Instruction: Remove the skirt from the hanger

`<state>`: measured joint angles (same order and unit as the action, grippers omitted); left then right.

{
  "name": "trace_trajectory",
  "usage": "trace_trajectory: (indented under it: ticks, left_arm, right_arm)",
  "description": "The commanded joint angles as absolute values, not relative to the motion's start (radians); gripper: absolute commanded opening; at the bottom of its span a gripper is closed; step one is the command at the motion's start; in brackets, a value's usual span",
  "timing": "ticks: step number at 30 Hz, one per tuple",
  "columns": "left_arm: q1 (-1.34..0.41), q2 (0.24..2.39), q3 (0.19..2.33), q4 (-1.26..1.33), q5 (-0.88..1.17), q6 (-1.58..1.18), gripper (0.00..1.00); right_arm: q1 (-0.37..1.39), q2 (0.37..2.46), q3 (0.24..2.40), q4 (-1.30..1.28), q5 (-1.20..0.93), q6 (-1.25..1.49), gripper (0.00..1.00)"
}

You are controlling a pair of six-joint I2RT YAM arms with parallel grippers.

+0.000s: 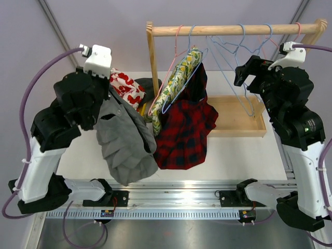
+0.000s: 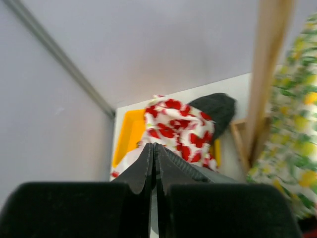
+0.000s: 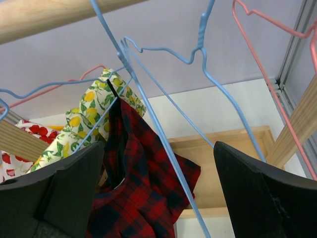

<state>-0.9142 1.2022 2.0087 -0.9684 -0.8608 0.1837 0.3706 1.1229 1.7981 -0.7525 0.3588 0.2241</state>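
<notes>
Item: grey skirt [image 1: 124,142], pinched in your left gripper [image 2: 153,148], draping below its closed jaws, free of the rack [image 1: 233,29]; your right gripper [image 3: 158,148] gapes wide, empty, blue hangers [image 3: 200,34] between its jaws.

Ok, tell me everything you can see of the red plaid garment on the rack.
The red plaid garment is red-and-dark checked, woven-looking cloth with a black strip at its top. It hangs bunched and lopsided on a light blue wire hanger from the wooden rail, against the lemon-print garment. Its lower part sags in front of the wooden tray; in the overhead view its left edge meets the grey garment, contact unclear.
</notes>
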Motion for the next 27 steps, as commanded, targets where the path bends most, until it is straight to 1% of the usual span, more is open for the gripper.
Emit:
trace_trajectory:
  ticks: [1,2,4,5,6,7,8,9,11,12,13,15,16,17,20,22,23,26,27]
  left_arm:
    - [-0.763,1.290,2.104,-0.812,-0.742,0.282,0.00]
    - [-0.699,1.314,2.129,-0.786,-0.755,0.297,0.00]
    - [-0.616,1.411,2.276,-0.755,-0.793,0.302,0.00]
    - [-0.516,1.451,2.348,-0.767,-0.785,0.282,0.00]
    - [-0.465,1.485,2.409,-0.773,-0.754,0.228,0.00]
    - [-0.374,1.521,2.468,-0.738,-0.723,0.169,0.00]
    - [-0.335,1.532,2.480,-0.720,-0.692,0.140,0.00]
    - [-0.307,1.539,2.477,-0.644,-0.654,0.121,0.00]
    - [-0.249,1.511,2.341,-0.499,-0.615,0.129,0.00]
    - [-0.233,1.509,2.304,-0.382,-0.589,0.133,0.00]
    - [-0.213,1.519,2.289,-0.361,-0.566,0.132,0.00]
    - [-0.160,1.655,2.438,-0.438,-0.549,0.084,0.00]
    - [-0.150,1.687,2.450,-0.427,-0.546,0.077,0.00]
    - [-0.135,1.696,2.388,-0.413,-0.532,0.039,0.00]
    - [-0.129,1.782,2.376,-0.500,-0.509,-0.029,0.00]
    - [-0.129,1.813,2.352,-0.574,-0.467,-0.060,0.00]
    - [-0.129,1.824,2.323,-0.583,-0.451,-0.083,0.00]
    - [-0.130,1.809,2.133,-0.526,-0.419,-0.120,0.00]
    - [-0.130,1.795,2.030,-0.476,-0.408,-0.123,0.00]
  right_arm:
    - [0.367,1.101,1.764,-0.746,0.391,0.207,1.00]
    - [0.367,1.098,1.758,-0.746,0.393,0.209,1.00]
    - [0.365,1.082,1.730,-0.738,0.393,0.213,0.99]
    - [0.365,1.080,1.723,-0.735,0.388,0.218,1.00]
    - [0.365,1.075,1.709,-0.735,0.382,0.228,0.99]
    - [0.365,1.071,1.703,-0.735,0.365,0.235,0.99]
    - [0.365,1.071,1.692,-0.736,0.353,0.241,0.99]
    - [0.367,1.068,1.687,-0.736,0.341,0.255,0.99]
    - [0.367,1.066,1.677,-0.741,0.293,0.270,1.00]
    - [0.365,1.063,1.661,-0.745,0.281,0.284,0.99]
    - [0.365,1.057,1.654,-0.747,0.267,0.293,0.99]
    - [0.365,1.046,1.613,-0.742,0.232,0.317,0.99]
    - [0.367,1.029,1.596,-0.738,0.224,0.330,0.99]
    - [0.367,1.022,1.577,-0.730,0.206,0.339,0.99]
    - [0.365,0.994,1.502,-0.698,0.160,0.360,0.97]
    - [0.365,0.988,1.491,-0.695,0.141,0.371,0.96]
    - [0.365,0.988,1.488,-0.695,0.134,0.373,0.96]
    - [0.365,0.983,1.491,-0.699,0.109,0.367,0.95]
    - [0.365,0.976,1.493,-0.704,0.104,0.361,0.95]
